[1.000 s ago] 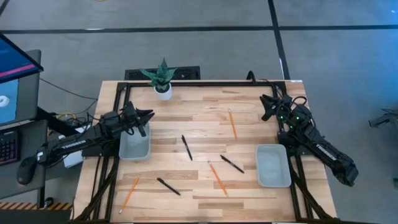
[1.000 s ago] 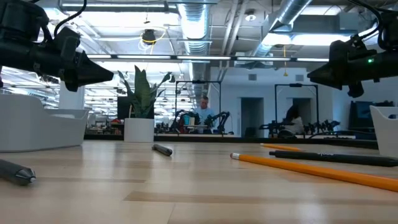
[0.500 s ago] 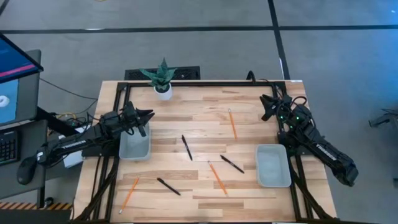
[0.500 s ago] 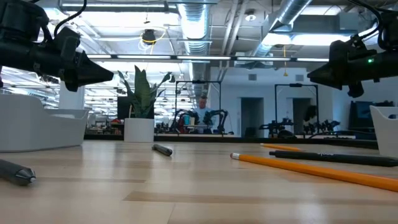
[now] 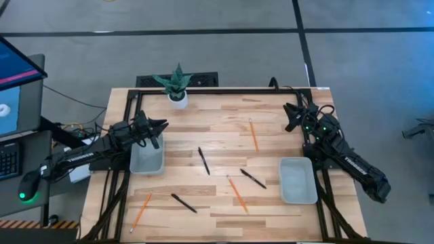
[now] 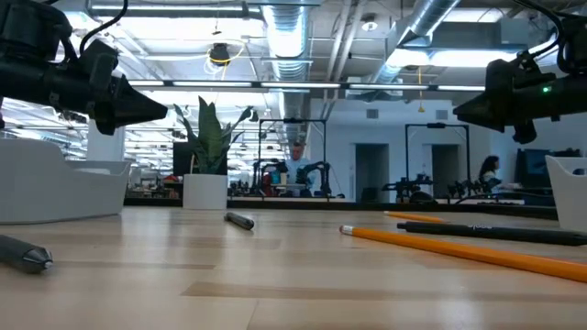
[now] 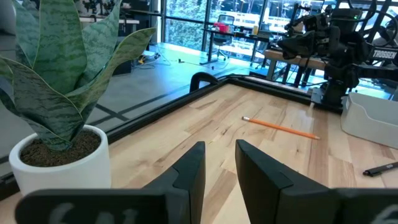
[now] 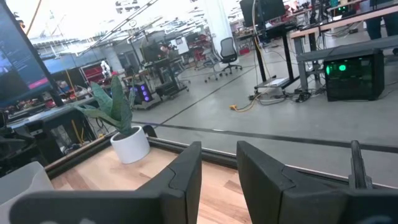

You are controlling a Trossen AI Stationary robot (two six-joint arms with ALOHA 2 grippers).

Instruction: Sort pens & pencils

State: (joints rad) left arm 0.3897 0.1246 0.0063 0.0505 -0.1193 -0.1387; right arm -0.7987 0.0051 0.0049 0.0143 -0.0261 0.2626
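Note:
Three black pens and three orange pencils lie flat, scattered over the wooden table. My left gripper hovers level above the far end of the left white bin, open by a narrow gap with nothing in it. My right gripper hovers level near the far right corner, beyond the right white bin, also open and empty. The low view shows both grippers well above the tabletop.
A potted plant in a white pot stands at the table's far edge, left of centre. A black frame runs along the table's edges. Bare wood lies between the two bins, around the pens and pencils.

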